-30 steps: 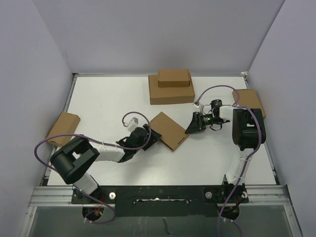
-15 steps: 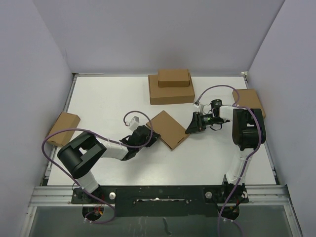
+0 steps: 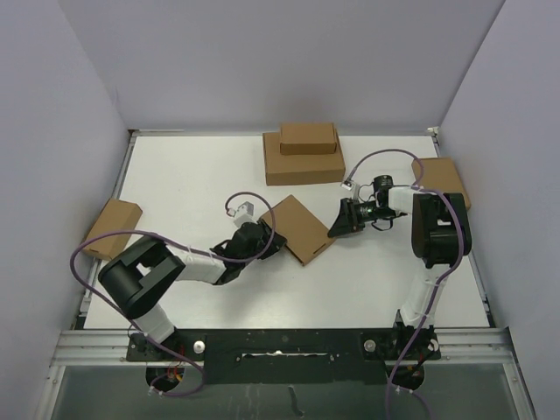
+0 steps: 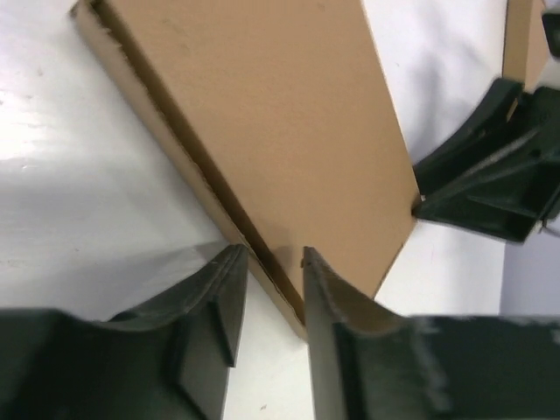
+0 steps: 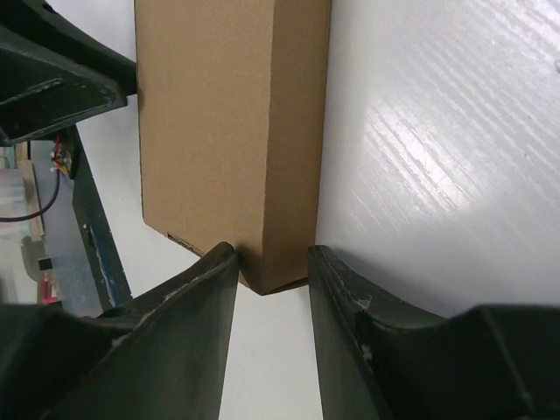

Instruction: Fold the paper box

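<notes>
- The paper box [image 3: 299, 229] lies flat and closed near the middle of the white counter [image 3: 192, 175]. It is turned like a diamond, one corner toward the arms, and its faces are plain brown cardboard.
- The left gripper [image 4: 274, 255] comes in low along the box's near-left edge, close to the nearest corner. Its jaws stand only narrowly apart astride the side wall there, with one finger on the counter side and the other over the top face. I cannot tell whether they press on the cardboard.
- The right gripper [image 5: 271, 255] meets the box's right-hand corner. Its jaws pinch that corner, one finger against each side.
- At the back of the counter sits a wide box [image 3: 302, 168] with a smaller box [image 3: 308, 138] stacked on top, both plain brown.
- A left-edge box [image 3: 112, 229] rests at the counter's left border.
- A right-edge box [image 3: 442, 178] sits at the right border, behind the right arm.
- A purple cable [image 3: 96, 249] loops out from the left arm, and another arcs over the right arm.
</notes>
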You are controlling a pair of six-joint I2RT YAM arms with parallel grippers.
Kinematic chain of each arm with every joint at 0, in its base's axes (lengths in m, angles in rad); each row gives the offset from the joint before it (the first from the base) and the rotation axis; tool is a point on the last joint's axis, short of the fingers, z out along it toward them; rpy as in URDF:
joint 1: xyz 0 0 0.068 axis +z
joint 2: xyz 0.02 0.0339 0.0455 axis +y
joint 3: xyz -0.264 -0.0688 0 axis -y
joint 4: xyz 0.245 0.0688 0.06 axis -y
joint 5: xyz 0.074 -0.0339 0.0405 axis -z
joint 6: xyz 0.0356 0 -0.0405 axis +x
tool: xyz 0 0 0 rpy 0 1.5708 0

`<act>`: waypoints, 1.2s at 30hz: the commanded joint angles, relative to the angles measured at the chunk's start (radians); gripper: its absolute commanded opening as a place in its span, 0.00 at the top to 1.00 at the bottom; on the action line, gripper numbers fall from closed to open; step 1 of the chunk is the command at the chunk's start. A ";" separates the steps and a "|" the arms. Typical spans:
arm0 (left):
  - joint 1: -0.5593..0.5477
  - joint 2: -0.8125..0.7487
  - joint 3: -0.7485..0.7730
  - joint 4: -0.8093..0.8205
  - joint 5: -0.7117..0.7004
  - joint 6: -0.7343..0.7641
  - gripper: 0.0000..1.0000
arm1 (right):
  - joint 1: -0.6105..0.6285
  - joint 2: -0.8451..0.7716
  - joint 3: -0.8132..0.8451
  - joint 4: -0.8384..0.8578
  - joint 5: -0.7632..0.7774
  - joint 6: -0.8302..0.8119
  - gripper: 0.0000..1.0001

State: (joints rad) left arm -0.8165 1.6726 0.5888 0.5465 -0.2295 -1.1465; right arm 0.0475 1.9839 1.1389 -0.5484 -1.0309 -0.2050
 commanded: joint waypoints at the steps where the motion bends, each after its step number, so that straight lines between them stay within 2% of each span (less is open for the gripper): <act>1: -0.014 -0.158 -0.021 0.080 0.046 0.219 0.65 | 0.012 -0.108 0.018 0.002 0.028 -0.069 0.59; 6: -0.025 -0.332 -0.122 0.078 0.035 0.351 0.52 | 0.006 -0.201 0.028 -0.026 0.051 -0.132 0.50; 9: -0.027 -0.437 -0.190 0.072 0.012 0.423 0.45 | 0.006 -0.266 0.028 -0.037 0.070 -0.193 0.49; 12: -0.027 -0.539 -0.249 0.043 -0.016 0.503 0.32 | 0.010 -0.355 0.005 0.000 0.086 -0.277 0.44; 14: -0.027 -0.599 -0.273 0.017 -0.018 0.553 0.19 | 0.026 -0.416 -0.024 0.059 0.099 -0.338 0.34; 16: -0.022 -0.645 -0.307 0.029 -0.018 0.564 0.04 | 0.043 -0.449 -0.044 0.107 0.086 -0.390 0.19; 17: -0.017 -0.658 -0.332 0.060 -0.006 0.555 0.02 | 0.051 -0.449 -0.044 0.142 0.074 -0.383 0.15; 19: 0.010 -0.665 -0.387 0.152 0.048 0.517 0.02 | 0.066 -0.407 -0.001 0.151 0.045 -0.325 0.14; 22: 0.074 -0.624 -0.400 0.172 0.129 0.428 0.02 | 0.107 -0.288 0.090 0.107 0.052 -0.208 0.18; 27: 0.093 -0.490 -0.413 0.301 0.152 0.300 0.05 | 0.135 -0.121 0.211 0.058 0.116 -0.088 0.22; 33: 0.122 -0.307 -0.389 0.442 0.212 0.205 0.11 | 0.132 0.014 0.275 0.029 0.132 -0.029 0.26; 36: 0.138 -0.237 -0.379 0.485 0.231 0.170 0.15 | 0.132 0.058 0.289 0.007 0.114 -0.021 0.31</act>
State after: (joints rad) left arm -0.6998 1.3674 0.1764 0.8520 -0.0471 -0.8989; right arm 0.1829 2.0190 1.3724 -0.5072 -0.8974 -0.2733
